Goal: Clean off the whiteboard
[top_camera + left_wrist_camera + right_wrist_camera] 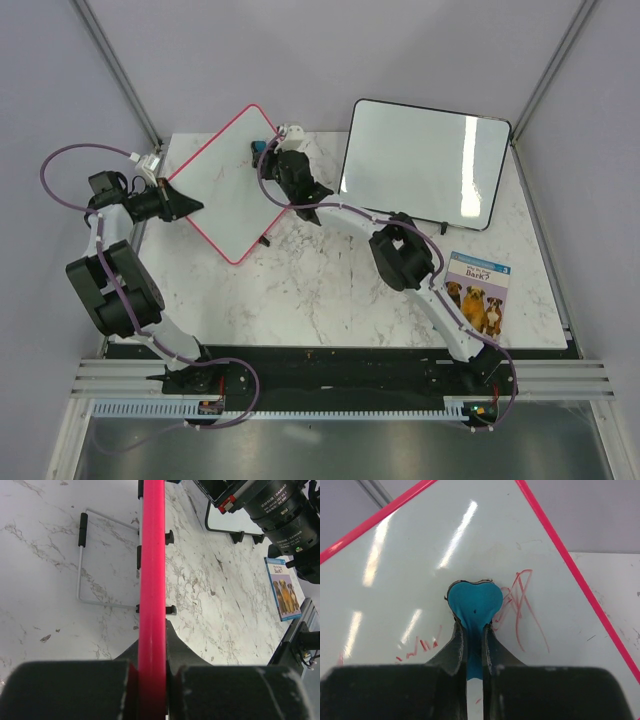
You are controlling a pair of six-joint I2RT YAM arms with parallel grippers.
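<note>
The whiteboard [228,180] is square with a red-pink frame and stands tilted at the table's back left. My left gripper [188,207] is shut on its left edge; in the left wrist view the pink frame [151,580] runs up between the fingers. My right gripper [268,150] is shut on a blue heart-shaped eraser [474,604], which presses against the whiteboard face [420,570]. Red scribbles [520,605] lie just right of the eraser, and short red strokes [417,646] lie to its lower left.
A larger black-framed whiteboard [425,163] leans at the back right. A dog picture book [477,292] lies at the right of the marble table [330,290]. A wire stand [82,565] rests on the table behind the pink board.
</note>
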